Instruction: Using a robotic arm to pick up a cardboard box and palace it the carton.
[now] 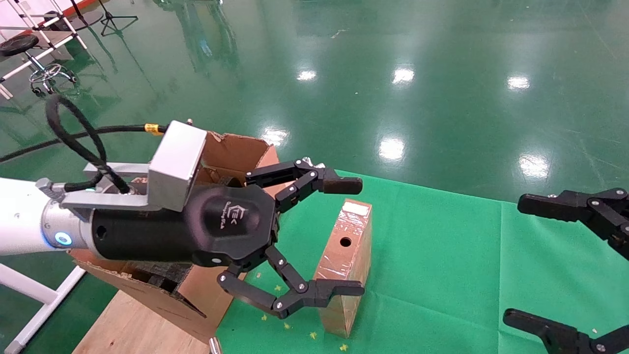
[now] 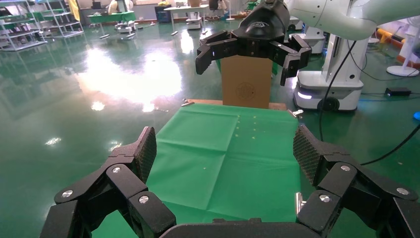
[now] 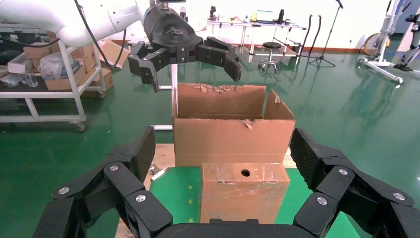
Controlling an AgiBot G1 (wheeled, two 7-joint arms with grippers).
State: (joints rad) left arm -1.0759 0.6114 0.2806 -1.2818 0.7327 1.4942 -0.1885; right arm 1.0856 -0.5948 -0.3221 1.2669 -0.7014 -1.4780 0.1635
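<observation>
We saw the left gripper (image 1: 348,236) with its fingers spread wide, one black fingertip (image 1: 342,185) above the far end of the cardboard box (image 1: 344,265) and the other at its near end, holding nothing; whether either pad touched the box we could not tell. Behind the fingers came the black gripper body, the grey camera block and the white robotic arm (image 1: 19,216) with its blue light ring, reaching in from the left. The cardboard box stood on edge on the green cloth (image 1: 442,275), its narrow side with the round hole facing up and a white label at the far end. Just to its left, partly hidden by the arm, stood the carton (image 3: 233,129), open-topped with a ragged rim, resting on a wooden board (image 1: 128,324). The right gripper (image 1: 565,260) hung at the right edge of the cloth, well apart from the box, fingers likewise wide and empty.
</observation>
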